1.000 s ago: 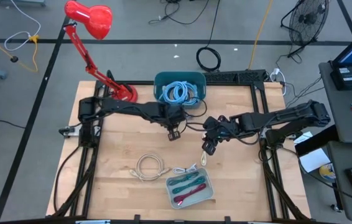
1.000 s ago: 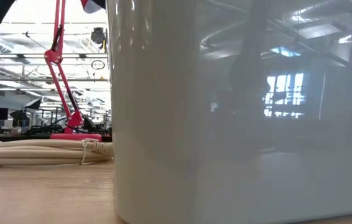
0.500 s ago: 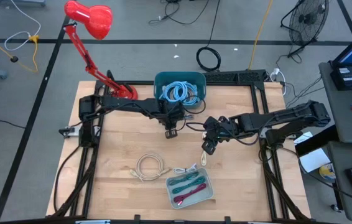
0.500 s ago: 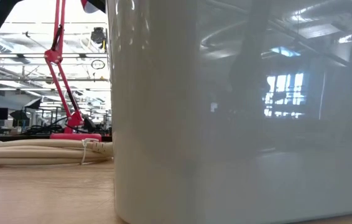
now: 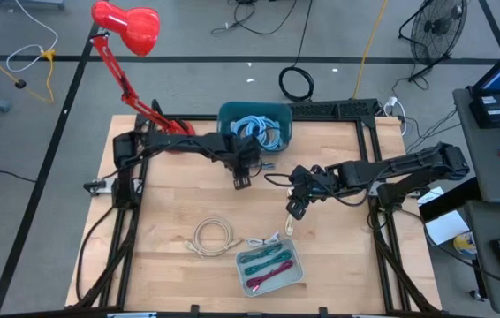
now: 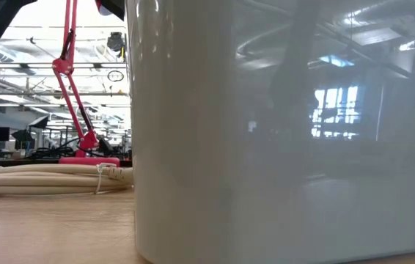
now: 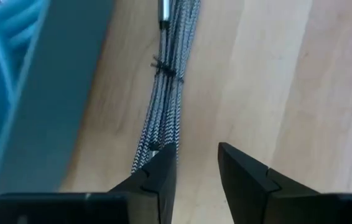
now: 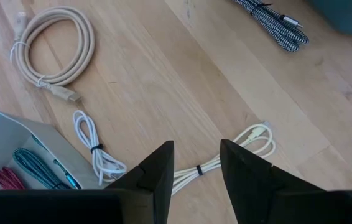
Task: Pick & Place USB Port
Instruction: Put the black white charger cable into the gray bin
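Braided black-and-white USB cable point(image 7: 166, 87) – tied into a bundle, metal plug at one end – lies flat on the wood surface point(image 5: 170, 212), right beside the teal bin point(image 5: 281, 113) of blue cables point(image 5: 254, 131). Left end effector point(image 5: 241, 181) hovers over it, fingers spread, gripping nothing. Right end effector point(image 5: 295, 210) hangs mid-surface, fingers parted, empty, above a white cable point(image 8: 250, 138). Nearby: beige coiled cable point(image 5: 213, 237), grey tray point(image 5: 296, 274) holding teal and red cables, red lamp point(image 5: 131, 26). The tray wall blocks most of the low view.
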{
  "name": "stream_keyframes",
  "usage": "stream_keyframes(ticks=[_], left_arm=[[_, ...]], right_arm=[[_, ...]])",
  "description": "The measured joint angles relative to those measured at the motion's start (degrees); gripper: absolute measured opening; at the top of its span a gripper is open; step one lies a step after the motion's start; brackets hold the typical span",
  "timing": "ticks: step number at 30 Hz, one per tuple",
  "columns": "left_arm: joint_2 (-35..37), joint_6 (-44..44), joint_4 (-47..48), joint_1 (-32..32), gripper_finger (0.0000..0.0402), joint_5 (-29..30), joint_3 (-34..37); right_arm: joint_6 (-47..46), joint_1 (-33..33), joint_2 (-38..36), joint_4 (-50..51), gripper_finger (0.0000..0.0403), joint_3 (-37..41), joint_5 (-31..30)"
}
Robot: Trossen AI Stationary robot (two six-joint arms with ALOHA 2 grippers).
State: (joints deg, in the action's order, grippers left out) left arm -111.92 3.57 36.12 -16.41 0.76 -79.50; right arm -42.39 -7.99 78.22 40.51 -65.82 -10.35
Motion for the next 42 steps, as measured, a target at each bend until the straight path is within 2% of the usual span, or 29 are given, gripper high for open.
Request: stream_keyframes(ticks=[2,12,19,21,24,27,30,32,34,36,42], left_arm=[[-0.2,0.0,0.6,-0.6,0.0122,-1.3,0.0],[-0.2,0.4,-0.3,0.1,0.0122,-0.3,-0.4],[0.3,1.1,1.3,3.0,0.0122,2.5,-9.0],[0.3,-5.8,3.6,3.9,0.0122,6.7,-13.3],[0.5,-26.7,10.7,4.8,0.0122,12.4,-18.3],[0.4,-47.8,15.3,6.3,0.0122,11.3,-19.5],[0.4,-60.1,13.8,9.0,0.0122,10.7,-18.4],[0.1,-64.7,12.6,10.4,0.0122,12.0,-17.2],[0.0,-65.7,13.0,10.4,0.0122,15.3,-16.7],[0.1,-66.8,14.4,9.4,0.0122,16.3,-16.2],[0.0,-70.7,15.9,6.6,0.0122,8.2,-10.1]], right_arm=[[0.0,0.0,0.0,0.0,0.0121,0.0,0.0],[0.0,0.0,0.0,0.0,0.0121,0.0,-0.1],[0.1,0.1,0.0,-1.9,0.0121,0.0,-0.1],[0.2,0.1,0.0,-2.6,0.0121,0.0,-0.1],[0.0,0.1,0.0,-2.6,0.0121,0.0,-0.1],[0.0,0.1,0.0,-2.6,0.0121,0.0,-0.1],[0.3,0.1,0.0,-2.6,0.0121,0.0,-0.1],[0.9,0.1,0.0,-3.1,0.0121,0.0,-0.1],[1.0,0.1,0.0,-3.3,0.0121,0.0,-0.1],[1.0,0.1,0.0,-3.5,0.0121,0.0,-0.1],[1.1,-0.8,0.0,-4.6,0.0121,0.0,0.0]])
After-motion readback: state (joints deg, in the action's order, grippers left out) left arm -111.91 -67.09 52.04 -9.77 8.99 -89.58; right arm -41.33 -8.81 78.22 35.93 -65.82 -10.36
